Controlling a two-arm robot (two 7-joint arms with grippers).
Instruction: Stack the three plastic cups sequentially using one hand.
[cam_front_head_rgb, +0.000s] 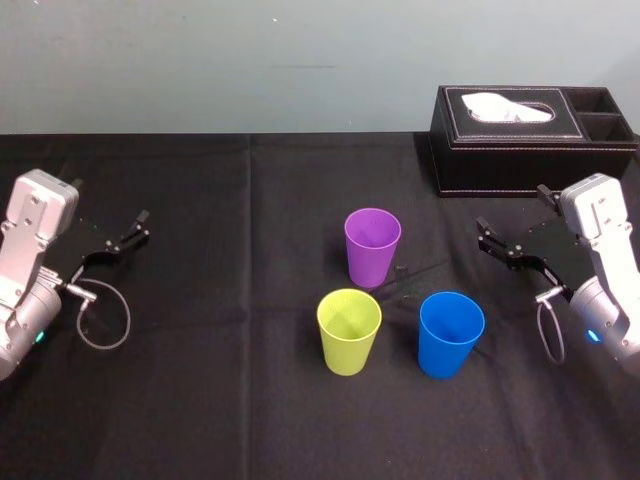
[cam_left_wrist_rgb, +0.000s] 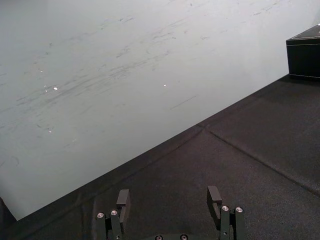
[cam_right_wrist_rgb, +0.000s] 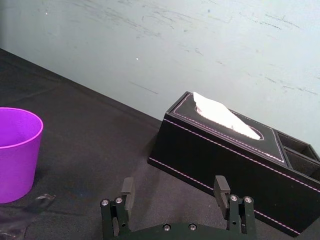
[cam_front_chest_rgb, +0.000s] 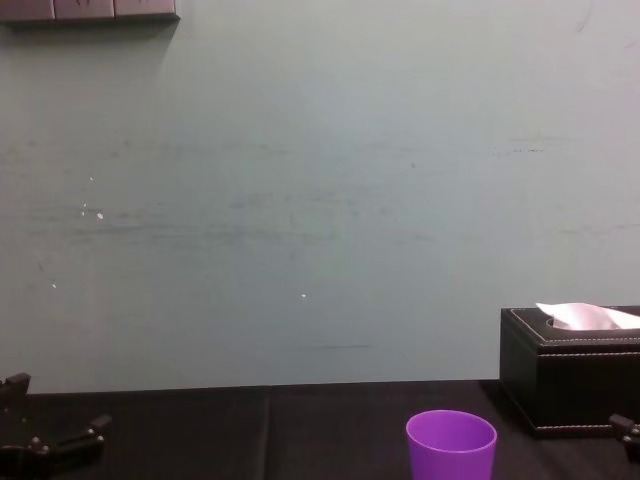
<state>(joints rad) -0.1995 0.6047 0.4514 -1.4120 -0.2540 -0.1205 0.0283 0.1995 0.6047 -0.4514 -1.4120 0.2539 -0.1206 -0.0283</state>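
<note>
Currently no cup is stacked: the purple cup (cam_front_head_rgb: 372, 246) stands upright mid-table, with the yellow-green cup (cam_front_head_rgb: 349, 331) and blue cup (cam_front_head_rgb: 451, 334) nearer the robot, all apart on the black table (cam_front_head_rgb: 200, 380). The right gripper (cam_front_head_rgb: 512, 207) hovers near the tissue box (cam_front_head_rgb: 530, 140), jaws spread and empty. The left gripper (cam_front_head_rgb: 108, 200) sits far left, likewise spread and empty. Recommendation: the right gripper, being nearest, should pinch the blue cup's wall at the rim, lift clear, centre it over a neighbour and lower it straight. A tilted tapered cup would likely jam or tip.
</note>
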